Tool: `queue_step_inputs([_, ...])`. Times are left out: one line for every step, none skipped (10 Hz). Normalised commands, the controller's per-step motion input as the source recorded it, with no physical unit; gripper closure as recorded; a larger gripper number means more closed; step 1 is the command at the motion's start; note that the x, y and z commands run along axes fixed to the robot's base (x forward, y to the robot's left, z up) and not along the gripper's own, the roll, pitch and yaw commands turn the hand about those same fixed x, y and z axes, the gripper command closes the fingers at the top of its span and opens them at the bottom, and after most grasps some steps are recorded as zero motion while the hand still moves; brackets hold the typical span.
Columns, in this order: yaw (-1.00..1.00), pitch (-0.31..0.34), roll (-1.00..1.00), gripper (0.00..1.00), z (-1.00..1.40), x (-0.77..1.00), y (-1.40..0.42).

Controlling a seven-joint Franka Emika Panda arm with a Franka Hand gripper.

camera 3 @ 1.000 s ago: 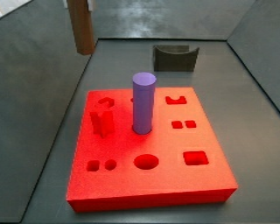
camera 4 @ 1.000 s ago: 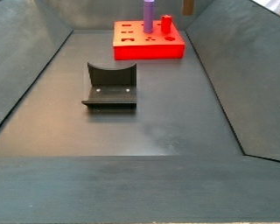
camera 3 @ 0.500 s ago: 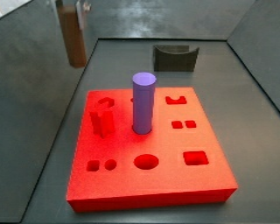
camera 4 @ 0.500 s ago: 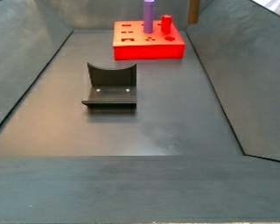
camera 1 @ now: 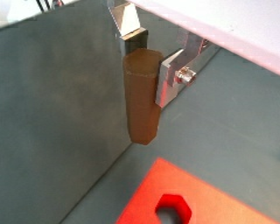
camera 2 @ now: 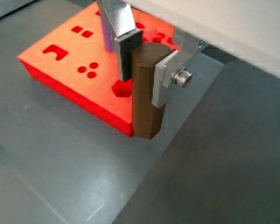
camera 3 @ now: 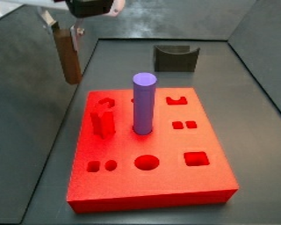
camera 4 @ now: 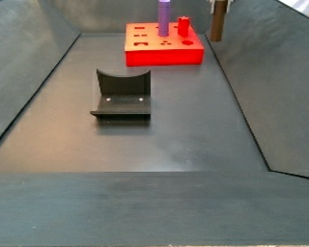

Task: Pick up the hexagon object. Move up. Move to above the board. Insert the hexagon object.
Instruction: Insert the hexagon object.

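My gripper (camera 3: 66,32) is shut on the hexagon object (camera 3: 69,54), a slim brown peg that hangs upright in the air, off the board's side edge near its far corner. Both wrist views show the silver fingers (camera 1: 171,75) (camera 2: 167,77) clamping the peg's (camera 1: 143,105) (camera 2: 146,118) upper part. The red board (camera 3: 167,176) (camera 4: 162,56) lies on the floor with several shaped holes. A corner of it shows under the peg in the wrist views (camera 1: 213,197) (camera 2: 60,66).
A purple cylinder (camera 3: 143,104) (camera 4: 162,16) and a short red peg (camera 3: 104,116) (camera 4: 184,25) stand in the board. The dark fixture (camera 3: 176,58) (camera 4: 123,94) stands on the floor beyond the board. Sloping grey walls (camera 3: 25,105) enclose the floor.
My gripper has come down with the hexagon object in it, and its body now shows in a side view. The board and its pegs have not moved.
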Motion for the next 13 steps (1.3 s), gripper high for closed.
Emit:
queue_step_inputs([0.01, -0.116, 0.0, 1.0, -0.19, 0.53, -0.23])
queue_step_inputs([0.0, -0.074, 0.0, 1.0, -0.16, 0.55, -0.22])
queue_step_inputs([0.0, -0.07, 0.0, 1.0, -0.18, 0.58, -0.19])
queue_step_inputs([0.0, -0.074, 0.0, 1.0, -0.21, 0.58, -0.26])
queue_step_inputs([0.0, -0.069, 0.0, 1.0, -0.21, 0.61, -0.26])
queue_step_inputs([0.0, -0.07, 0.0, 1.0, -0.2, 0.63, -0.25])
queue_step_inputs([0.0, -0.074, 0.0, 1.0, -0.21, 0.61, -0.25])
queue_step_inputs([0.0, -0.08, 0.0, 1.0, -0.22, 0.62, -0.23])
queue_step_inputs([0.0, -0.074, 0.0, 1.0, -0.23, 0.65, -0.21])
queue_step_inputs([0.06, -0.02, 0.01, 1.0, -0.27, 0.73, -0.14])
queue_step_inputs([0.19, 0.0, 0.09, 1.0, -0.49, 0.29, -0.08])
queue_step_inputs([0.28, -0.006, 0.12, 1.0, -0.63, 0.24, -0.01])
queue_step_inputs([0.25, -0.086, 0.05, 1.0, -0.63, 0.12, 0.09])
